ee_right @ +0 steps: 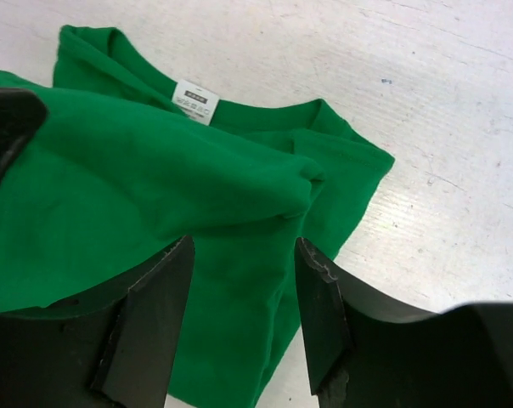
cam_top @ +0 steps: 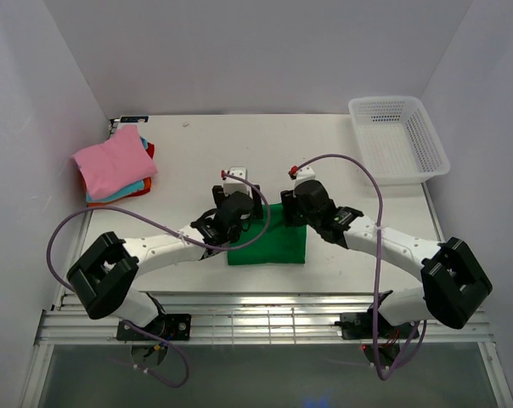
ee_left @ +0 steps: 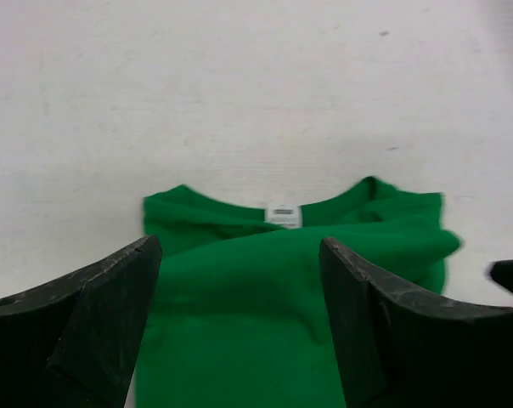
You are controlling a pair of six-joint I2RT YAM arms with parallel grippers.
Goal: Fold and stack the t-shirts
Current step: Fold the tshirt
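A bright green t-shirt [cam_top: 272, 243] lies folded on the white table between my two arms. In the left wrist view the green shirt [ee_left: 265, 306] shows its collar and white label at the far end, with a loose fold on top. My left gripper [ee_left: 239, 297] is open just above it. In the right wrist view the green shirt [ee_right: 155, 187] lies below my right gripper [ee_right: 244, 293], which is open over the shirt's right edge. A stack of folded shirts [cam_top: 114, 164], pink on top of teal-blue and orange-red, sits at the far left.
A white mesh basket [cam_top: 399, 136] stands at the far right corner of the table [cam_top: 239, 149]. White walls close the table at the back and sides. The metal rail runs along the near edge.
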